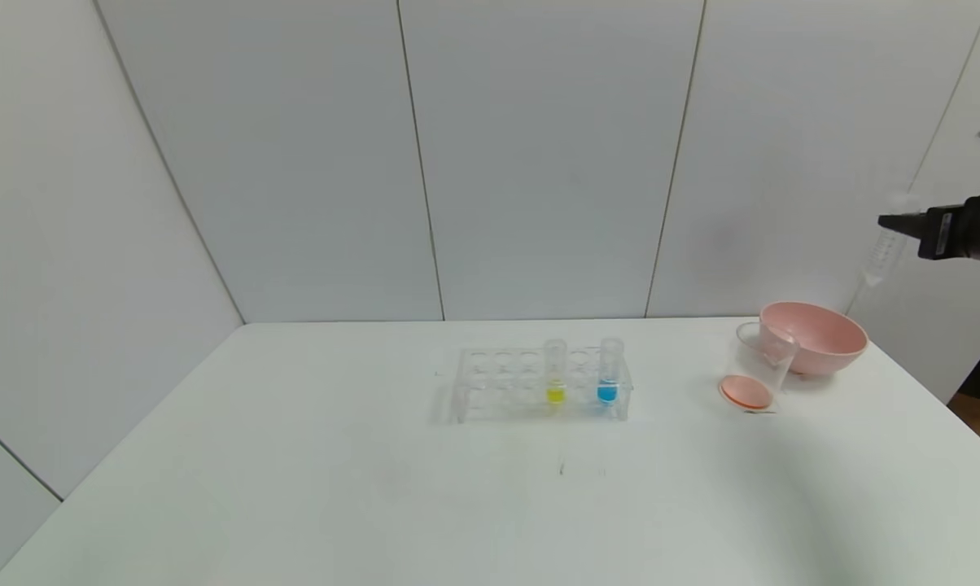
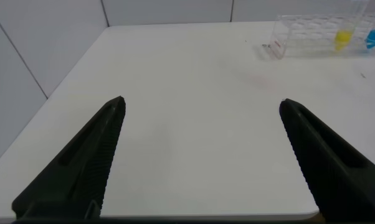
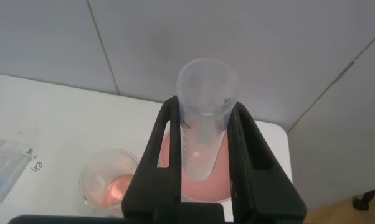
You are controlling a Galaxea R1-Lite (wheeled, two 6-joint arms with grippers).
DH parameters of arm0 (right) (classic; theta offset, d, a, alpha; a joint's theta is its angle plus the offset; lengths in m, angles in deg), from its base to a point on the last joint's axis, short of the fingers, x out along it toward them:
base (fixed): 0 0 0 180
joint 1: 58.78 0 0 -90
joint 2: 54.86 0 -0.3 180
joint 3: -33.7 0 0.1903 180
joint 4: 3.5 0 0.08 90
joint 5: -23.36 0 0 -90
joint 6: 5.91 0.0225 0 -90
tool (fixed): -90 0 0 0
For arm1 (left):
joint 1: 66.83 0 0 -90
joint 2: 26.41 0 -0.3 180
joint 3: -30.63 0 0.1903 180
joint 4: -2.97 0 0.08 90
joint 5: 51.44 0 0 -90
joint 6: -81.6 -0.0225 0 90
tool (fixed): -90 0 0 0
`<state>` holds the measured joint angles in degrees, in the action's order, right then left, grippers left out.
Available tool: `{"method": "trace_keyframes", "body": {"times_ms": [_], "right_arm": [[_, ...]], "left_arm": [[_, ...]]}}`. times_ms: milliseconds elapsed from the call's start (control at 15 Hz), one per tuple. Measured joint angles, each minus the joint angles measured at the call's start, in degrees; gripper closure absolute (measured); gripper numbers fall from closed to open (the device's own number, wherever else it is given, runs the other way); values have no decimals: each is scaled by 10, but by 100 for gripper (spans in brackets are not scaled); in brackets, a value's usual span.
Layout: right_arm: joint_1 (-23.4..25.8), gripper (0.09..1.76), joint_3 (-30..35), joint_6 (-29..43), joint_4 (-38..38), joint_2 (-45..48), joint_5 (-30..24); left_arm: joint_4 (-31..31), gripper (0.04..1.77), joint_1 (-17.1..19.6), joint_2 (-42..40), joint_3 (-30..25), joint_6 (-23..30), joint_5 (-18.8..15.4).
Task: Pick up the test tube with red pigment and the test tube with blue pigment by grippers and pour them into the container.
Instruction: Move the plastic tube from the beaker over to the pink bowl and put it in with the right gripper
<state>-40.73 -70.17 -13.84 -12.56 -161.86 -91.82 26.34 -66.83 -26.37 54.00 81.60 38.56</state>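
My right gripper [image 1: 893, 221] is high at the far right, above the pink bowl, shut on a clear test tube [image 1: 885, 248] that hangs down with no liquid showing in it. The right wrist view shows this tube [image 3: 203, 124] clamped between the fingers [image 3: 169, 143]. No tube with red liquid is in view. The container [image 1: 757, 370], a clear beaker, holds orange-red liquid at its bottom; it also shows in the right wrist view [image 3: 109, 183]. The blue tube [image 1: 610, 374] stands in the rack. My left gripper [image 2: 202, 104] is open and empty over bare table.
A clear tube rack [image 1: 498, 382] at the table's middle also holds a yellow tube [image 1: 555, 376]. A pink bowl [image 1: 820, 334] stands behind the beaker near the table's right edge. White wall panels stand close behind the table.
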Motion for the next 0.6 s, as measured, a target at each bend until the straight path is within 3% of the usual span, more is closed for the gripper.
{"method": "trace_keyframes", "body": {"times_ms": [333, 600], "right_arm": [[0, 135, 5, 44, 136, -101, 13], [-4, 135, -2, 48, 150, -160, 28]], "left_arm": [[0, 5, 0, 0, 0, 0, 0], [0, 5, 0, 0, 0, 0, 0]]}}
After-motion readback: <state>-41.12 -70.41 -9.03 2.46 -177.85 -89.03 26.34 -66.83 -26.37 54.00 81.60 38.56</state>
